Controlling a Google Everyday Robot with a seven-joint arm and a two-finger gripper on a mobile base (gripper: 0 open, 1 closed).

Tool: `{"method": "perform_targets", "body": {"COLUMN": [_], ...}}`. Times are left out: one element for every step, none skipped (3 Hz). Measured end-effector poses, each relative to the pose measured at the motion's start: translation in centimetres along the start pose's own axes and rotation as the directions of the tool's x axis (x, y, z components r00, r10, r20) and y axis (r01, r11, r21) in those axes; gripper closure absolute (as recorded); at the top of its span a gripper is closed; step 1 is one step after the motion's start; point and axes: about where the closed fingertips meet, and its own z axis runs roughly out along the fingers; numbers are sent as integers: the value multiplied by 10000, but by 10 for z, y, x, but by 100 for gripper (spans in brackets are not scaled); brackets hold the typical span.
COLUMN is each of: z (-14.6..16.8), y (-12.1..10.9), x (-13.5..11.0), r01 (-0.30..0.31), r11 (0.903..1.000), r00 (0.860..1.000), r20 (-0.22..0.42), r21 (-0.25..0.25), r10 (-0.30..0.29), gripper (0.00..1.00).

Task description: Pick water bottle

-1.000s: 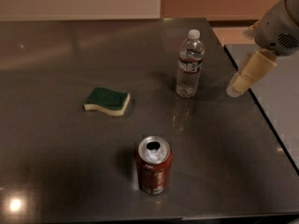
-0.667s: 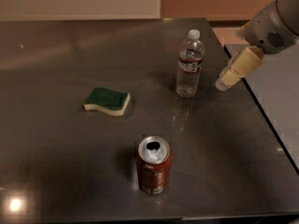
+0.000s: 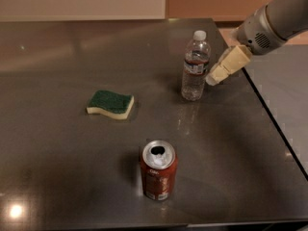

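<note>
1. Camera view: the water bottle (image 3: 195,69) stands upright toward the far right of the dark metal table (image 3: 57,177), its white cap (image 3: 199,34) on. It is well apart from the green-and-yellow sponge (image 3: 110,104) to its left and from the opened red soda can (image 3: 159,170) nearer the camera.
2. Camera view: the cream-coloured gripper (image 3: 214,77) reaches in from the right on a grey arm (image 3: 274,20), its tip just beside the bottle at about label height. Whether it touches the bottle cannot be told; it is open and visibly holds nothing.
3. Judged from its look, the bottle is thin, clear, ribbed plastic: probably light, smooth, and apt to give under a hard squeeze. On its narrow base and this slick tabletop, a sideways nudge could tip or slide it.
4. The best hold appears to be across the mid-body, at the dark-and-white label band (image 3: 195,67) or the ribs just below. The tapering shoulder and cap look less secure.
</note>
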Motion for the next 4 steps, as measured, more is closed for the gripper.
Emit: {"method": "perform_targets", "body": {"z": [14, 23, 30, 35], "y": [-8, -8, -2, 6], "x": [-7, -16, -27, -36], "r01": [-243, -345, -212, -46], "r11": [9997, 9994, 9991, 9974], "r00": [9994, 9978, 9965, 9949], "r20": [247, 560, 804, 1000], "r21": [83, -70, -360, -720], "r10": [241, 348, 240, 118], "gripper": [0, 0, 0, 24]}}
